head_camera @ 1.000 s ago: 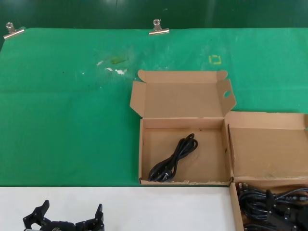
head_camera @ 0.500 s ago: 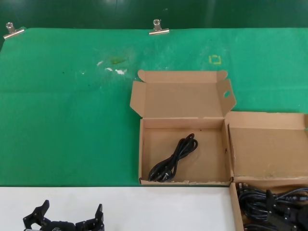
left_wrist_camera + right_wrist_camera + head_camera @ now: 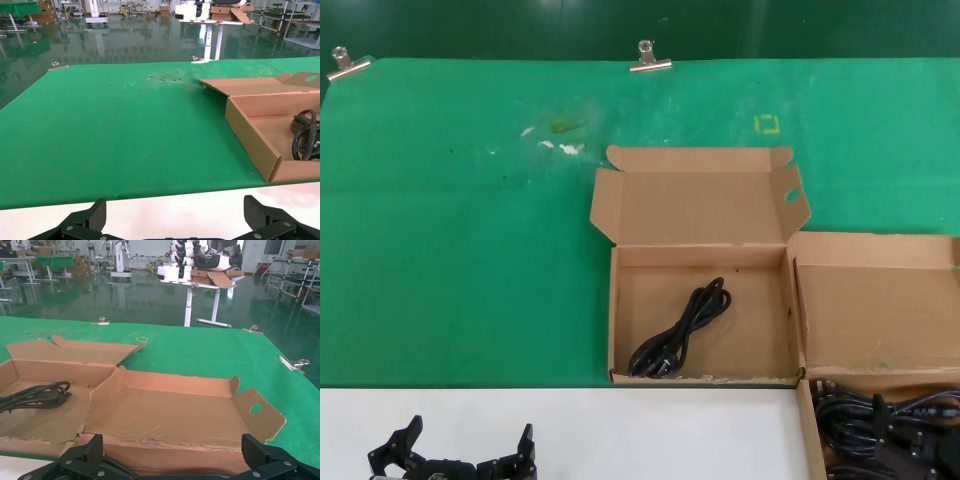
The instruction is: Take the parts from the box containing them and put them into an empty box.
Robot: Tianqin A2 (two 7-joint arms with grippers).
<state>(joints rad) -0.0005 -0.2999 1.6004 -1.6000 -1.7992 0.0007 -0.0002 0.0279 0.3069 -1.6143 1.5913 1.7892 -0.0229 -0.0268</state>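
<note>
The left gripper (image 3: 455, 455) is sitting low at the near edge, on the robot's left side, with its black fingers (image 3: 97, 215) spread wide apart and nothing between them. The right gripper (image 3: 172, 460) is hanging low on the robot's right, its fingers (image 3: 93, 448) also splayed wide and gripping nothing. From the head view, the left one is showing and the right one is partly showing.
</note>
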